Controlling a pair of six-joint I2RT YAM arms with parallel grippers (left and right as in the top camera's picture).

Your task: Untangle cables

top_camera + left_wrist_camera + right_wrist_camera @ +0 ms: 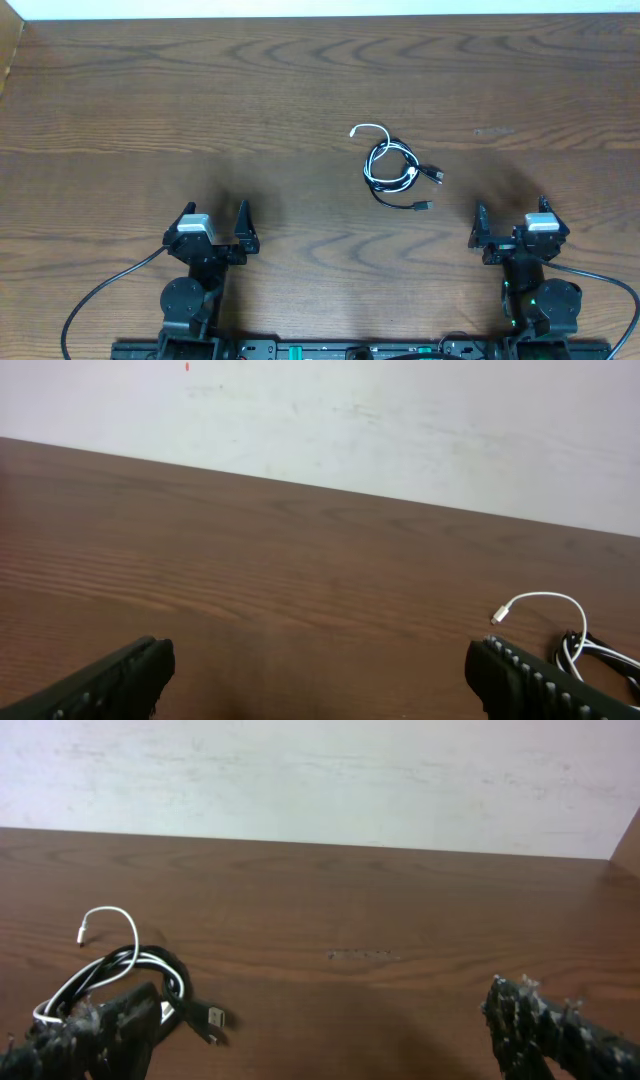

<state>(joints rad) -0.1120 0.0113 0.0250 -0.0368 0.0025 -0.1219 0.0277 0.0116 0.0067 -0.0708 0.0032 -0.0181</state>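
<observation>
I'm seeing a dark wood-grain surface (pixel 300 80), smooth with a low sheen. The cables (pixel 392 167) wear slick plastic jackets, white and black. On my left gripper (pixel 320 658), the pads (pixel 520 672) look ribbed, matt black, rubbery. The wall (pixel 400 420) behind is matt, scuffed white.

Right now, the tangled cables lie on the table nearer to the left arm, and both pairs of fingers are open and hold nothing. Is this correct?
No. The tangled cables lie on the table nearer to the right arm, not the left; the overhead view shows it. The left fingers and the right fingers are indeed open and hold nothing.
</observation>
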